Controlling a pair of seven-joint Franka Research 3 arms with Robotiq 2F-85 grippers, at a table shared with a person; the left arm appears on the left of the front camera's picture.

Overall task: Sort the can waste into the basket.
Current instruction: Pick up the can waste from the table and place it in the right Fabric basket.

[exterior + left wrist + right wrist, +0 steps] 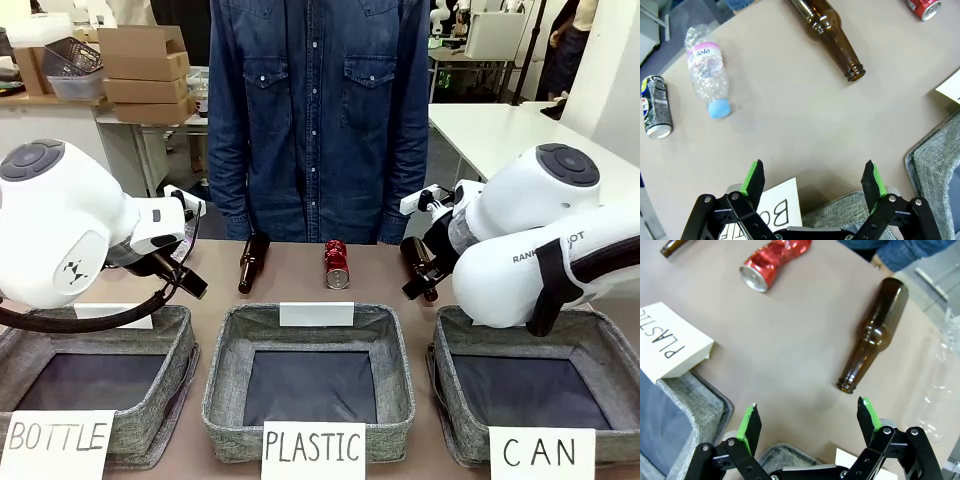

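Near right sits the CAN basket [600,345]. The red can [336,264] lies far centre on the worktop [290,285], the silver can [655,106] far left. The left gripper [812,182] and right gripper [807,422] are both spread wide, holding nothing.

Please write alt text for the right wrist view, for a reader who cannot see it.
The right end effector, open and empty, hangs over a brown table where a crushed red can and a brown glass bottle lie on their sides. A grey basket with a PLASTIC sign sits at the picture's lower left.

glossy dented metal can [775,262], rough grey cloth basket [447,400], smooth glass bottle [872,335].
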